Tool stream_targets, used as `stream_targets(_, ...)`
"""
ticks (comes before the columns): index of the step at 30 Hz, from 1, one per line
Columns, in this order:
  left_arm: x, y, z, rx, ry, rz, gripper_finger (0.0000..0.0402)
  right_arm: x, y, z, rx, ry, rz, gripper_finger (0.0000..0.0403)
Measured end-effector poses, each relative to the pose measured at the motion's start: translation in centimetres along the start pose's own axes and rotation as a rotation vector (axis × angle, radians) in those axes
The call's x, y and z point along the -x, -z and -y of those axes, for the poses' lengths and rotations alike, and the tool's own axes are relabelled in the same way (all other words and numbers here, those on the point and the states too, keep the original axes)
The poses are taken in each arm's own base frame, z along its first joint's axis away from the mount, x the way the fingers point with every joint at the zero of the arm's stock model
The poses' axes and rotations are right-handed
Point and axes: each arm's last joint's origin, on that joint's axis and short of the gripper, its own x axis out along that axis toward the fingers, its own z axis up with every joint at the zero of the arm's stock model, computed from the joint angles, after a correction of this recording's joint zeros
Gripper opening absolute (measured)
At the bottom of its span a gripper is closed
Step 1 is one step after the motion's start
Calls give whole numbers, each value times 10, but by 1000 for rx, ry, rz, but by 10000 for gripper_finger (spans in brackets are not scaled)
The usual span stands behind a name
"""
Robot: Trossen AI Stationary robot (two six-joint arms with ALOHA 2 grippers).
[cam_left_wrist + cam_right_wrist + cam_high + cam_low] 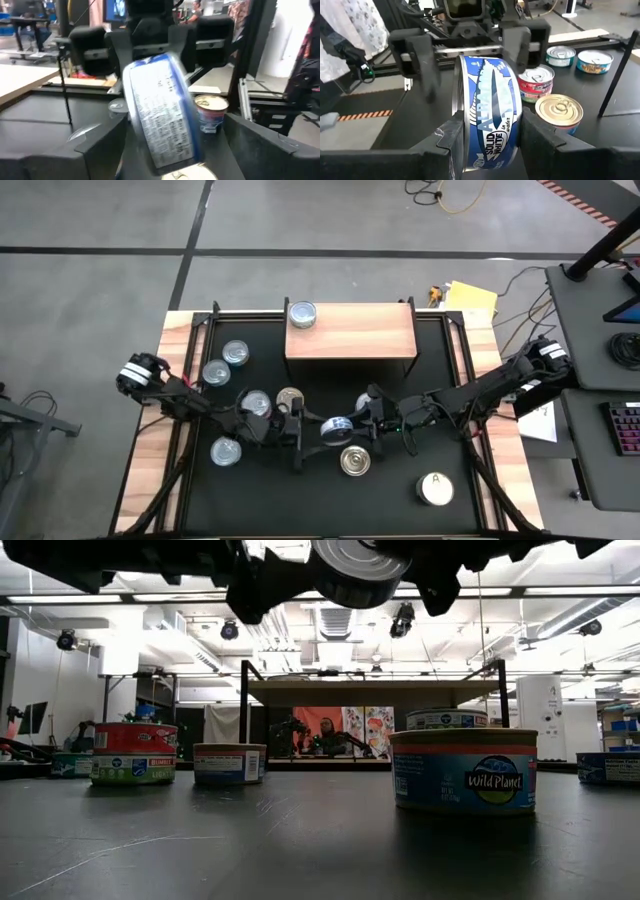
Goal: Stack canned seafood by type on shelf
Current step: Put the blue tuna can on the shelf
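A blue-labelled can (335, 425) hangs on edge above the middle of the black table, between the two arms; the low view shows it high up (360, 570). My right gripper (358, 420), reaching in from the table's right, is shut on it. My left gripper (305, 430) faces it from the left, open. Its fingers (95, 145) stand on either side of the can (160, 115) with gaps showing. The wooden shelf (360, 335) stands at the far middle, with one silver-topped can (302, 314) on its left end. My right gripper pinches the can by its two flat ends (458, 100), one finger (445, 145) on each. The fingers come level from the table's right. The can stands on edge, its blue label wall (492, 105) facing the wrist, lifted clear of the table.
Loose cans stand on the table: three at the left (238, 353) (216, 372) (226, 450), two just behind my left gripper (257, 403) (290, 397), a gold-topped one (355, 461) near the middle, and a white-topped "A" can (435, 488) near right. The shelf's dark legs (286, 370) stand close by.
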Motion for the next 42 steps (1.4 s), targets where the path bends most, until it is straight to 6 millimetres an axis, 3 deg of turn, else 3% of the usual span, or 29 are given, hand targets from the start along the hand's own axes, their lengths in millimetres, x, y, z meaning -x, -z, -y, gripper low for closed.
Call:
stream_targets(7, -4, -2, -1, 2, -6, 11, 275, -1, 0, 0, 40, 0, -1, 137)
stream_targets(16, -4, -1, -3, 20, -15, -2, 125, -1, 1, 0, 50, 8, -3, 150)
stream_targets(23, -4, -1, -6, 27, -49, 3, 126, 1, -2, 1, 25, 25, 15, 162)
stream_targets(33, -3, -4, -8, 45, -97, 18, 126, 15, -16, 2, 7, 47, 62, 241)
stream_targets(38, 4, -10, -14, 124, -245, 59, 126, 24, -20, -2, 60, 34, 60, 271)
stream_targets(42, 13, -26, -17, 247, -246, 106, 126, 32, -22, -15, 183, -18, 73, 272)
